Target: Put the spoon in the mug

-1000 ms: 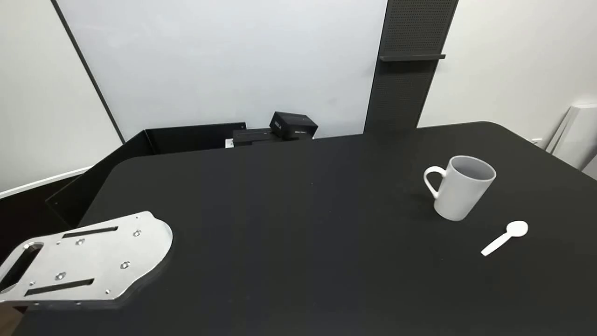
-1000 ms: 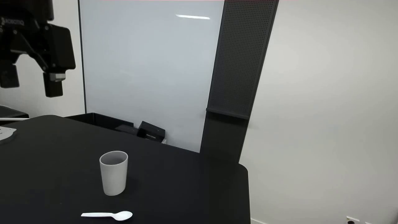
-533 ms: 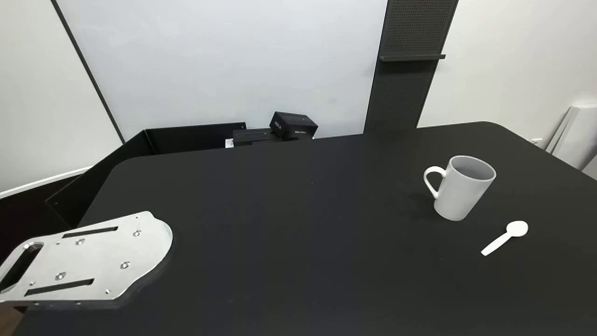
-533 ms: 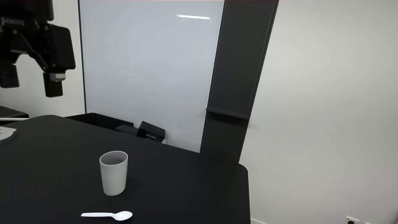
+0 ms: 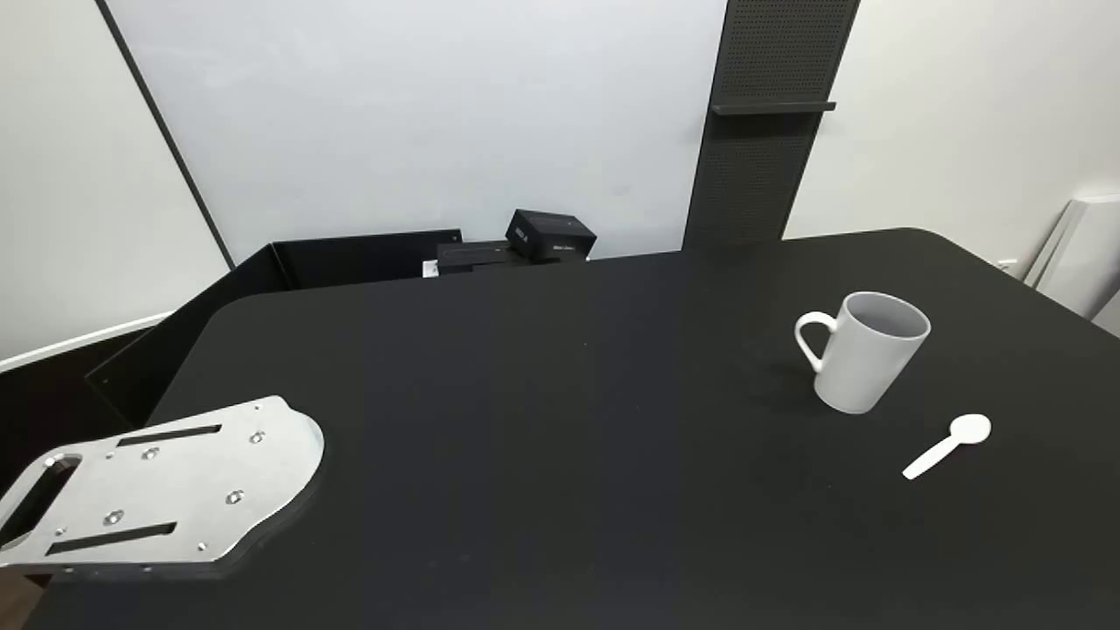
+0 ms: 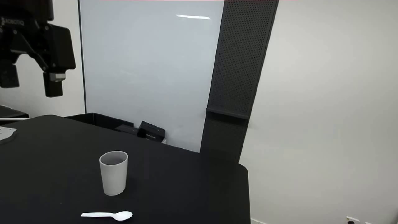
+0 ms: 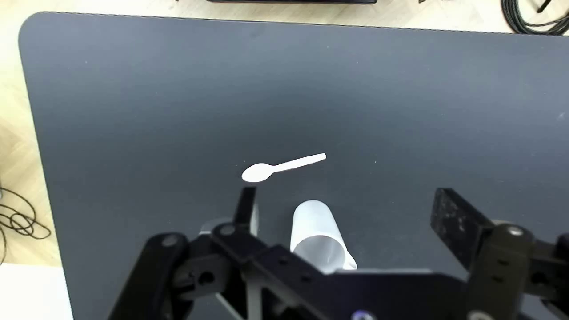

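The white spoon lies flat on the black table beside the mug in both exterior views. In the wrist view the spoon lies beyond the mug, its handle pointing right. The white mug stands upright, with its handle on the side away from the spoon. It also shows in an exterior view and in the wrist view, where the gripper body hides part of it. My gripper is open and empty, high above the table. Its fingers are wide apart in the wrist view.
A silver metal plate lies at the table's left end. A black tray with black boxes sits behind the far edge of the table. Cables lie on the floor beside the table.
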`<action>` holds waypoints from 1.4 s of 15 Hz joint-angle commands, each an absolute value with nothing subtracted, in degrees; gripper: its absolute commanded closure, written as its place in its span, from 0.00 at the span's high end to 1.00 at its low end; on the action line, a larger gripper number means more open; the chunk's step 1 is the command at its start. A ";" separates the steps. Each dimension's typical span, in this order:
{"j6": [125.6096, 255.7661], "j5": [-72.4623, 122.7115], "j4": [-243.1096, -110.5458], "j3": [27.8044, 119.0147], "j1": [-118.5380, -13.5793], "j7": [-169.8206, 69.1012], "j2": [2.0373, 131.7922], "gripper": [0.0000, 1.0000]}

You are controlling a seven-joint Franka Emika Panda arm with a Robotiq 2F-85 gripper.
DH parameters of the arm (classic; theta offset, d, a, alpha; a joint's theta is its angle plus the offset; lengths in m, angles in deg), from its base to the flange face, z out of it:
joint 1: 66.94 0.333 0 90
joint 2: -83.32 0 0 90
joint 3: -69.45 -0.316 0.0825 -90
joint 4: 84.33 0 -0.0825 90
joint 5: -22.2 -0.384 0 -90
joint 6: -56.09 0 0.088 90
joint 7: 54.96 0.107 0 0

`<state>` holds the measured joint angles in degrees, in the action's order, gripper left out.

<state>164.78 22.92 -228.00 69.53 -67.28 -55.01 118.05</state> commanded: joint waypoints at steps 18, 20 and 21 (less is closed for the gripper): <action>183.75 24.46 -229.53 73.00 -72.75 -53.95 104.69 1.00; 185.82 25.32 -229.35 72.84 -73.40 -52.95 101.82 1.00; 187.84 25.57 -229.63 72.85 -73.75 -52.28 100.13 1.00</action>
<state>184.19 23.86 -229.88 72.97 -72.97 -54.91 104.42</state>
